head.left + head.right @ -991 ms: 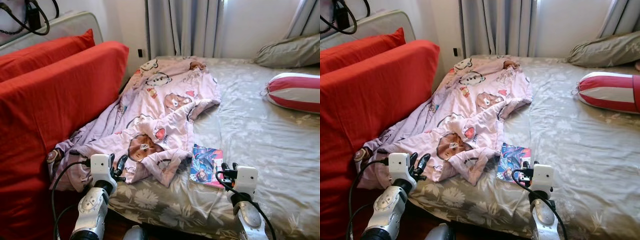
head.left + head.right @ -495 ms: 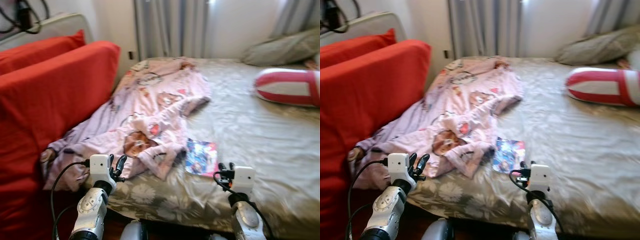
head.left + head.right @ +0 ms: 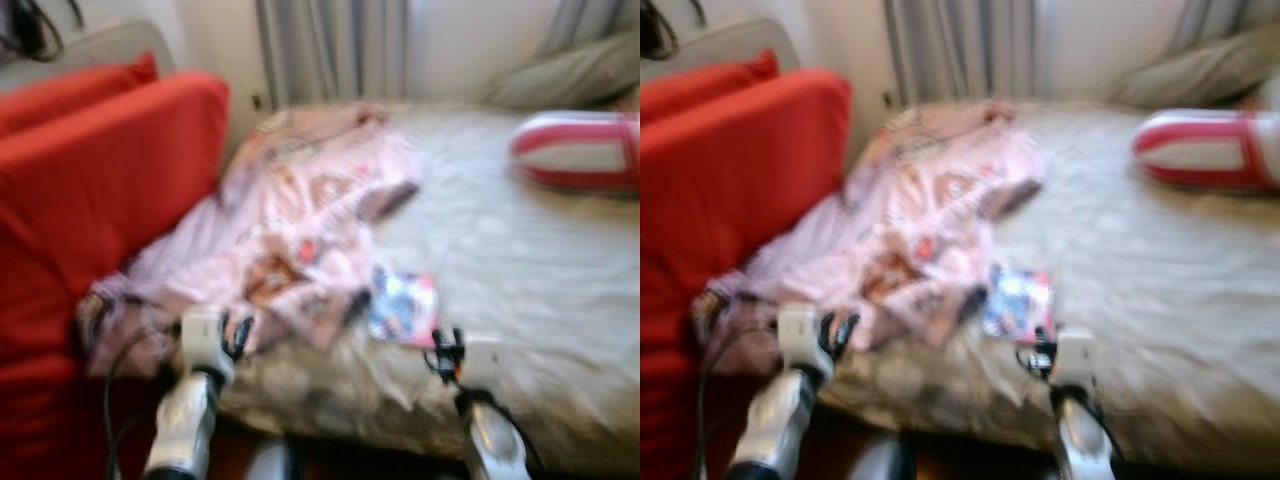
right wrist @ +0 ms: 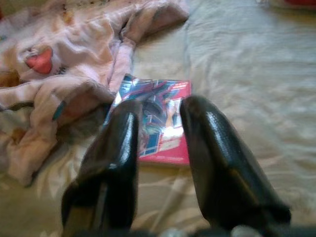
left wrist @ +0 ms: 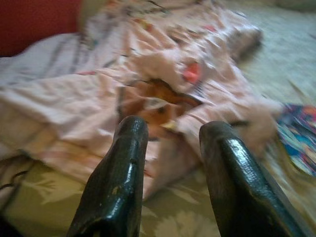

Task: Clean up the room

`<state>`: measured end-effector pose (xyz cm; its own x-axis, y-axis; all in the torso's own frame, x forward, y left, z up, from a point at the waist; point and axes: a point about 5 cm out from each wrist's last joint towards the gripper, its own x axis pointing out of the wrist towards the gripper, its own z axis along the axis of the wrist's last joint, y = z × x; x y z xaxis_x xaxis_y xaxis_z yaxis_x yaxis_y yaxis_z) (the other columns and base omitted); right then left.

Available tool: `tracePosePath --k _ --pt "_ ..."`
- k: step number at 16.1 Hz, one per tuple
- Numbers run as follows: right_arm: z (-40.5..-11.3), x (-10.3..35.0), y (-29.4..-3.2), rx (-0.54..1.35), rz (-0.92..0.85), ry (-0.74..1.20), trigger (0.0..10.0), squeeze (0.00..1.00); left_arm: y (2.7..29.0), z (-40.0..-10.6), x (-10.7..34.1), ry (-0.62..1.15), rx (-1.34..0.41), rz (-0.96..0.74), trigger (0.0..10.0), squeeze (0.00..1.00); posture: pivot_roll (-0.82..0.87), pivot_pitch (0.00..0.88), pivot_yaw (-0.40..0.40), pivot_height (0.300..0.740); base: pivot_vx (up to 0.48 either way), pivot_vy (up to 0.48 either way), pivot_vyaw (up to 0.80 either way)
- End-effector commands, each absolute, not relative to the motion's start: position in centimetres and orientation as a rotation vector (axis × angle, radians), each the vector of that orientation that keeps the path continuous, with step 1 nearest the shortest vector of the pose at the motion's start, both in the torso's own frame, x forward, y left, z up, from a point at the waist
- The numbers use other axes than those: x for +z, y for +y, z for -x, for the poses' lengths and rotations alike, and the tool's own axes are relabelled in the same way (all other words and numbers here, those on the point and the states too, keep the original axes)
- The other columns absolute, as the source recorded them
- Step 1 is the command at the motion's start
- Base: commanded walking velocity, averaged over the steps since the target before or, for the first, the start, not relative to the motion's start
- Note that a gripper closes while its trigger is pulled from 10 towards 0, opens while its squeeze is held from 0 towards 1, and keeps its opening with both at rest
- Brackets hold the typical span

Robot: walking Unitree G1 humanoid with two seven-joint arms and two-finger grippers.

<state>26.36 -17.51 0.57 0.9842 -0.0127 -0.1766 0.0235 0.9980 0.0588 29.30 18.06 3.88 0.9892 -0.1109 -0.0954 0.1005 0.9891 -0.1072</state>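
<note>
So the head views are pretty blurry here, but you can make out the layout fine. Far left is a red sofa (image 3: 90, 190) pushed right up against the bed (image 3: 560, 290). Next over, a pink cartoon-print blanket (image 3: 300, 210) is lying in a crumpled heap across the left side of the bed, one edge bunched up against the sofa, so that's clearly not folded or put away yet. The left tool (image 5: 170, 143) hovers just short of the blanket's near edge with its two black fingers (image 5: 123, 163) spread apart and nothing between them. Just right of the blanket there's a colourful book (image 4: 158, 123) lying flat on the sheet, one corner touching or tucked under the blanket's edge, hard to say which. The right tool (image 4: 158, 128) is lined up with that book, fingers also apart and empty, above it rather than on it as far as I can tell. Further right, a red-and-white striped bolster (image 3: 580, 150) and a grey-green pillow (image 3: 570, 75) sit near the head end. My take: the cleanup has barely begun, and the book looks like the first pick.
</note>
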Motion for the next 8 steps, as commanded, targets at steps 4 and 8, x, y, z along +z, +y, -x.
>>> tracePosePath --k 4,8 --pt "-26.85 1.07 -16.49 0.037 -0.056 0.152 10.0 0.0 18.52 -29.61 4.49 0.084 -0.101 0.087 10.0 0.0 -0.02 0.0 0.073 0.625 0.289 0.0 0.2" --pt "-26.75 0.87 -16.43 0.032 -0.078 0.163 10.0 0.0 18.49 -29.61 4.51 0.083 -0.104 0.088 10.0 0.0 -0.02 0.0 0.074 0.625 0.289 0.0 0.33"
